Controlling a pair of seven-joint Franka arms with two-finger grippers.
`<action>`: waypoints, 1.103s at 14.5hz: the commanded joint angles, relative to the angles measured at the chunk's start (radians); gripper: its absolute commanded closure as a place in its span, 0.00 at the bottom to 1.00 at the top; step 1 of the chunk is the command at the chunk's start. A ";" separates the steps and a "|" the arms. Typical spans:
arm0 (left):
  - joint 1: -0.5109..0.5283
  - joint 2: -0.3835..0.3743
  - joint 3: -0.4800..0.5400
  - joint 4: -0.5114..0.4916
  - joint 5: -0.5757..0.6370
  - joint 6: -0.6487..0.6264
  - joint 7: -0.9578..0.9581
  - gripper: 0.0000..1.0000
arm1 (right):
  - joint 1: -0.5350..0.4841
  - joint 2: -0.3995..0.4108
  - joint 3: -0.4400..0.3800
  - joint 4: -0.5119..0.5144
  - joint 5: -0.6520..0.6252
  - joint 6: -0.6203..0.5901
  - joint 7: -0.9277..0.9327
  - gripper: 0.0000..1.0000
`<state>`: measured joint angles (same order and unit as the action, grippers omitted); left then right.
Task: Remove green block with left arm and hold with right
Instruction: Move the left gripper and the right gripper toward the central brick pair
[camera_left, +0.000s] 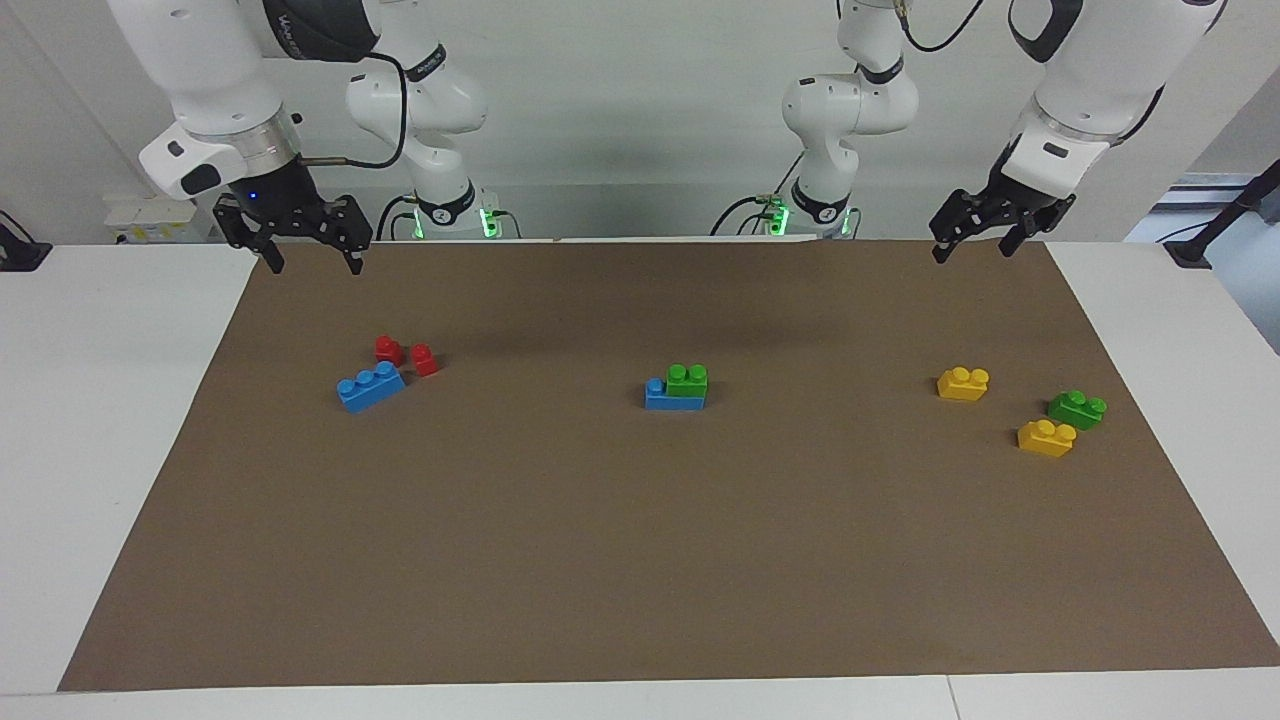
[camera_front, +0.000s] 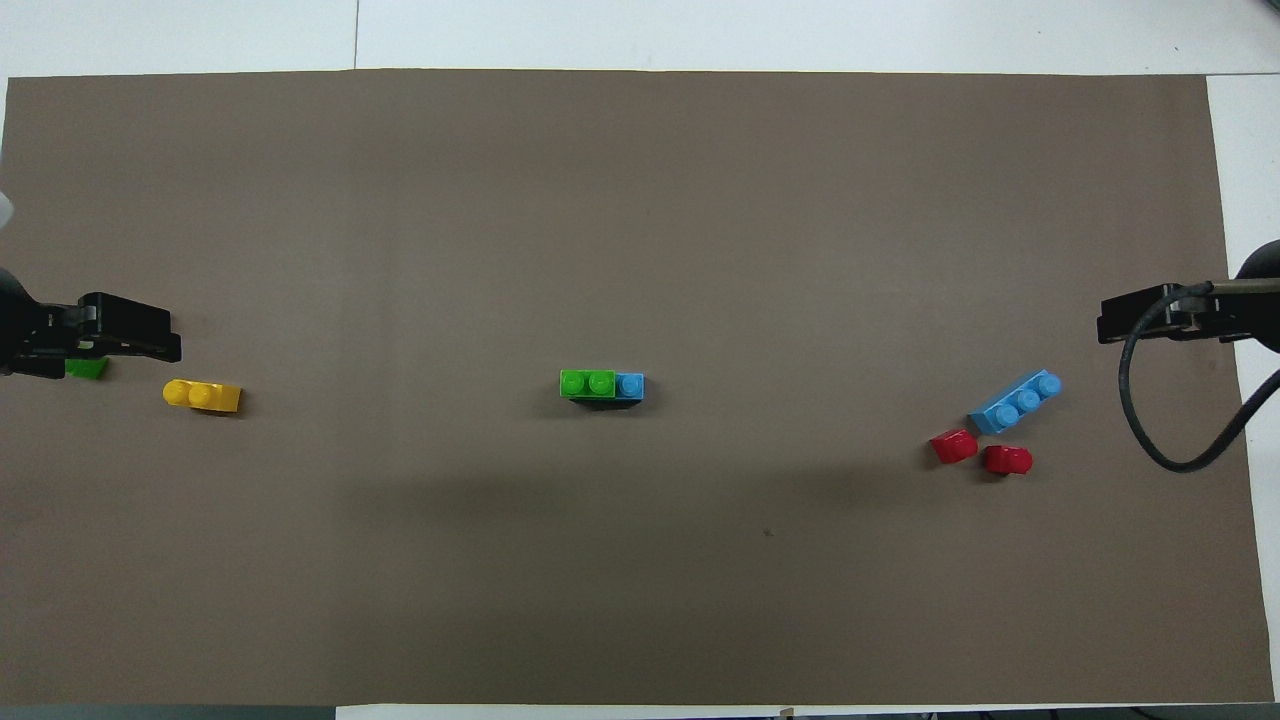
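A green block (camera_left: 687, 380) sits on one end of a blue three-stud brick (camera_left: 658, 398) in the middle of the brown mat; both show in the overhead view, the green block (camera_front: 587, 384) and the blue brick (camera_front: 631, 386). A second green block (camera_left: 1077, 408) lies loose toward the left arm's end, between two yellow bricks. My left gripper (camera_left: 974, 250) is open and empty, raised over the mat's edge at its own end. My right gripper (camera_left: 313, 262), with a blue wrist light, is open and empty, raised over its own end. Both arms wait.
Two yellow bricks (camera_left: 963, 383) (camera_left: 1046, 438) lie toward the left arm's end. A loose blue three-stud brick (camera_left: 370, 386) and two red pieces (camera_left: 388, 349) (camera_left: 425, 359) lie toward the right arm's end. The brown mat (camera_left: 640, 560) covers the white table.
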<state>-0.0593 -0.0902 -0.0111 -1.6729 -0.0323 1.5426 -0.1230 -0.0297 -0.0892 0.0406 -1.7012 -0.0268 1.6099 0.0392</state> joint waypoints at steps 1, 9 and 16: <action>0.016 0.003 -0.006 0.004 -0.020 0.010 0.020 0.00 | -0.009 0.006 0.007 0.009 0.005 -0.011 -0.001 0.00; 0.016 0.003 -0.007 0.004 -0.021 0.013 0.017 0.00 | 0.048 0.002 0.015 -0.037 0.091 0.013 0.409 0.01; 0.000 -0.008 -0.018 -0.048 -0.023 0.100 -0.227 0.00 | 0.210 0.058 0.015 -0.182 0.336 0.250 1.156 0.01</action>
<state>-0.0593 -0.0900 -0.0148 -1.6791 -0.0341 1.5750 -0.2188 0.1511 -0.0537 0.0568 -1.8235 0.2292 1.7765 1.0439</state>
